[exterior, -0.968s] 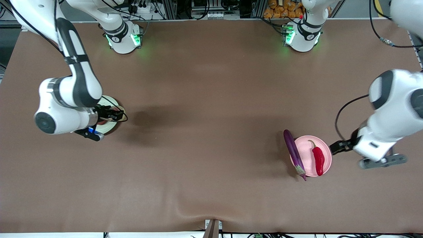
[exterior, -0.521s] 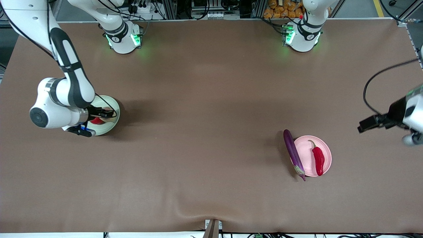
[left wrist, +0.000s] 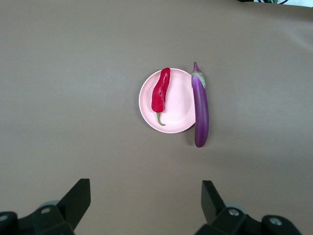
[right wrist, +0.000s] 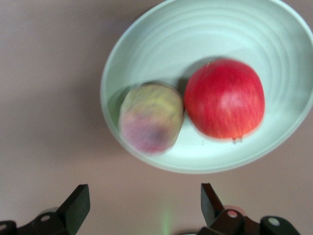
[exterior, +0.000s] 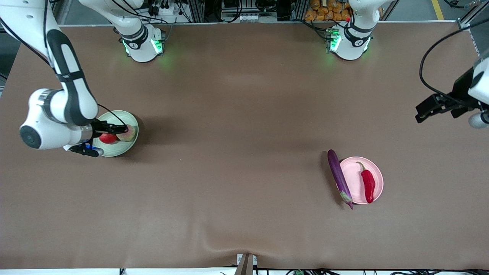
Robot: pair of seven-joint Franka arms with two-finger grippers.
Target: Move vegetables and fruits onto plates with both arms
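In the front view the brown table (exterior: 237, 172) carries the pale green plate (exterior: 124, 116) toward the right arm's end, with the red fruit (exterior: 107, 138) and the yellowish-pink fruit (exterior: 128, 133) side by side on it; the right gripper (exterior: 112, 129) hangs over that plate, its wrist and cable covering part of the rim. Toward the left arm's end lies the pale pink plate (exterior: 353, 172) with the red chili pepper (exterior: 368, 184) lying on it, and the purple eggplant (exterior: 339, 177) rests along the plate's edge, partly on the rim and partly over the table. The left gripper (exterior: 429, 109) is up in the air over bare table near that end, well apart from the pink plate. The left wrist view looks down on the pink plate (left wrist: 178, 115), chili (left wrist: 160, 92) and eggplant (left wrist: 201, 107), and the left gripper (left wrist: 145, 198) shows both fingers spread wide with nothing between them. The right wrist view shows the green plate (right wrist: 195, 29) holding the peach-like fruit (right wrist: 150, 117) touching the red fruit (right wrist: 225, 98), the right gripper (right wrist: 145, 201) likewise wide apart and empty above them.
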